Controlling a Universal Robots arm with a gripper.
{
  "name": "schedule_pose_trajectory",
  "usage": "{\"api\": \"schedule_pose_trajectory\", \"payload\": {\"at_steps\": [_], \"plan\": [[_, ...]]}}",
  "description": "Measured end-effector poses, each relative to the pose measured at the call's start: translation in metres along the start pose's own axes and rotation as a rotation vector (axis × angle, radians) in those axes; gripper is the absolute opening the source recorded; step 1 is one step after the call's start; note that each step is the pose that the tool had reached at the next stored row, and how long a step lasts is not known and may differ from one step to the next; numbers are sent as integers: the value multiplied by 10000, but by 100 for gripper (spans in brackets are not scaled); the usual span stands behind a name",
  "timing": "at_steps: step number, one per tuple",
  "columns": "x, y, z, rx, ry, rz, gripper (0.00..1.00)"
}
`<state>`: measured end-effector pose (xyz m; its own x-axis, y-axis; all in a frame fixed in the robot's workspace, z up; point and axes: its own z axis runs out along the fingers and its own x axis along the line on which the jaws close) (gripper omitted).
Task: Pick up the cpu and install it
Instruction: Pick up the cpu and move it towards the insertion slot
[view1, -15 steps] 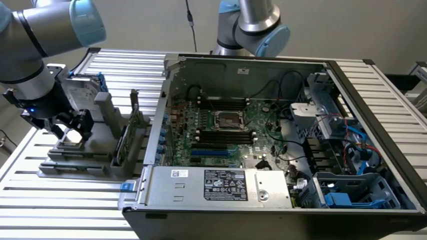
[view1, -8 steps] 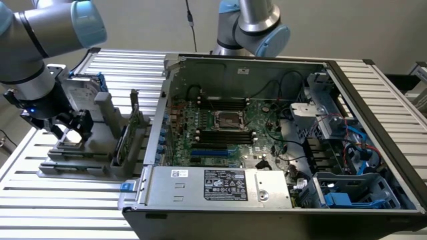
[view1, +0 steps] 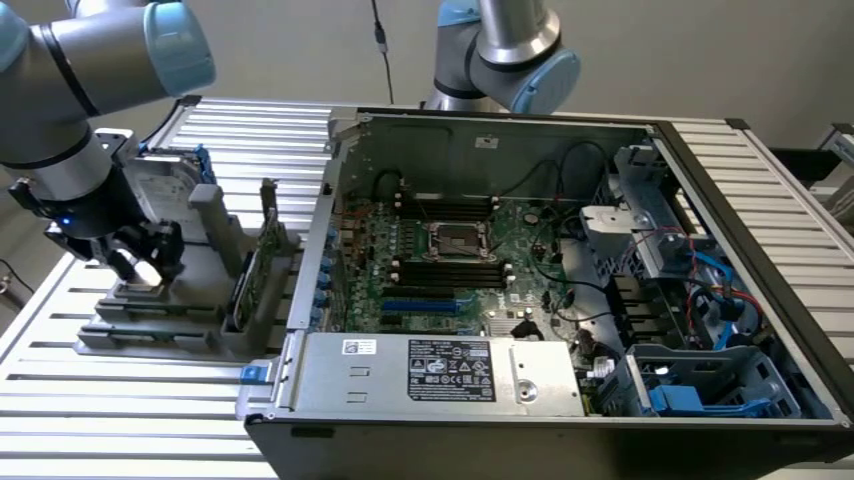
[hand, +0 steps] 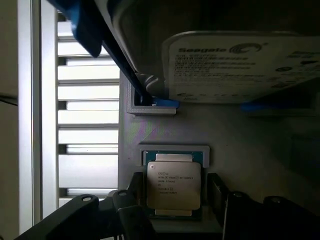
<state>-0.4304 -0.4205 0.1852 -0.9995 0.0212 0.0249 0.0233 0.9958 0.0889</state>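
At the grey fixture (hand: 250, 150): the cpu (hand: 173, 186) lies flat in its pocket, near the Seagate hard drive (hand: 240, 65).
Gripper (view1: 134, 265): spread, straddling the chip, holding nothing.
Grasp: I'd centre squarely and pinch opposite edges evenly.

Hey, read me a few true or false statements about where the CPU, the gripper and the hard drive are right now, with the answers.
1. The CPU lies in a recess of the grey holder. True.
2. The CPU sits in the socket on the motherboard. False: it lies in the holder, outside the computer case.
3. The hard drive label reads Seagate. True.
4. The gripper hangs over the motherboard. False: it is low over the holder, to the exterior view's left of the case.
5. The computer case is closed. False: it is open, with the motherboard in plain sight.
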Motion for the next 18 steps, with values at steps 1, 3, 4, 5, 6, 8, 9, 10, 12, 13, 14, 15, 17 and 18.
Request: {"api": "schedule_pose_trajectory", "payload": {"at_steps": [1, 3, 4, 5, 6, 8, 9, 10, 12, 13, 14, 15, 17, 18], "plan": [[-1, 0, -1, 2, 0, 0, 63], [-2, 0, 0, 1, -1, 0, 55], [-3, 0, 0, 0, -2, -1, 55], [-3, 0, 1, 0, -3, -1, 55], [-3, 0, 0, 0, -3, -1, 55], [-3, 0, 0, 0, -3, -1, 55], [-3, 0, 0, 0, -4, -1, 55], [-4, 1, -2, -2, -6, -1, 55], [-4, 2, -12, -2, -7, -2, 55], [-3, 2, -19, -1, -5, -2, 55], [-3, 3, -26, -2, -4, -3, 55], [-2, 5, -36, -1, -4, -2, 55], [-2, 8, -59, -2, -4, -1, 55], [-1, 10, -74, -2, -3, -1, 55]]}}
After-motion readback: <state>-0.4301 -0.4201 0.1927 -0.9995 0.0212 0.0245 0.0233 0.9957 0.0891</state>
